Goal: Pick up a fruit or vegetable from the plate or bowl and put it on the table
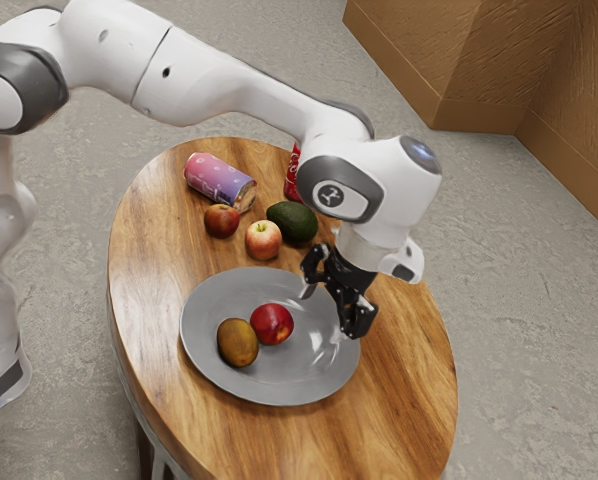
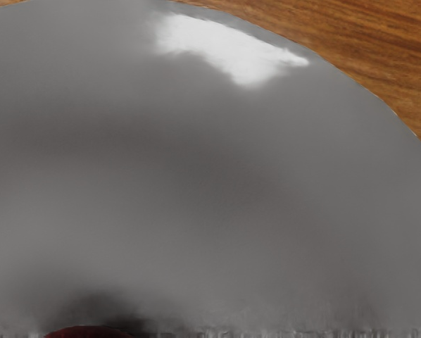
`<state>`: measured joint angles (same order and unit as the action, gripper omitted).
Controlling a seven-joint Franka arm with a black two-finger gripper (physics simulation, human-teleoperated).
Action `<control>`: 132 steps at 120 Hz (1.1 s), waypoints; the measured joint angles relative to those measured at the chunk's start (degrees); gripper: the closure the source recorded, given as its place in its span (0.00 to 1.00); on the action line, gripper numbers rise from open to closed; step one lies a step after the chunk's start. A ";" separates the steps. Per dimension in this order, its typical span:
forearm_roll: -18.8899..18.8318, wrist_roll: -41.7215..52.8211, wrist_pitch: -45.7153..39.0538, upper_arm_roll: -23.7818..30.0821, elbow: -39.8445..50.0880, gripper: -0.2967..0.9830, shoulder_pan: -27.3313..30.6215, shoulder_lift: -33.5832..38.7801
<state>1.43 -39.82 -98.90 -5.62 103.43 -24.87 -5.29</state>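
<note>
My gripper (image 1: 327, 311) is over the part of the grey plate (image 1: 279, 388) toward the exterior view's right, fingers spread with nothing between them. A red apple (image 1: 272, 324) lies on the plate, off to the gripper's side. Touching or nearly touching that apple is a brownish-yellow fruit (image 1: 238, 343), perhaps a mango. In the wrist view the bare plate (image 2: 196, 190) spreads below the hand, and a dark red sliver of fruit (image 2: 89, 332) shows at the lower edge.
Beyond the plate on the round wooden table (image 1: 399, 400) are a dark red apple (image 1: 221, 221), a lighter apple (image 1: 263, 240) and an avocado (image 1: 293, 222). A purple-pink can (image 1: 219, 181) lies behind them, and a red can (image 1: 292, 176) is partly hidden by the arm.
</note>
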 joint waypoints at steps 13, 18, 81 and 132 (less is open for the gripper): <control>-5.12 -1.97 -1.11 0.03 1.00 0.23 -3.82 1.08; -6.84 -2.59 -1.41 -0.03 1.60 0.23 -3.78 2.05; -12.60 -8.58 -14.40 0.65 21.35 0.23 -2.26 16.44; -9.54 -10.83 -22.00 1.48 26.84 0.23 -3.19 18.57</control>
<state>-8.10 -50.65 -120.90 -4.15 130.26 -28.06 13.27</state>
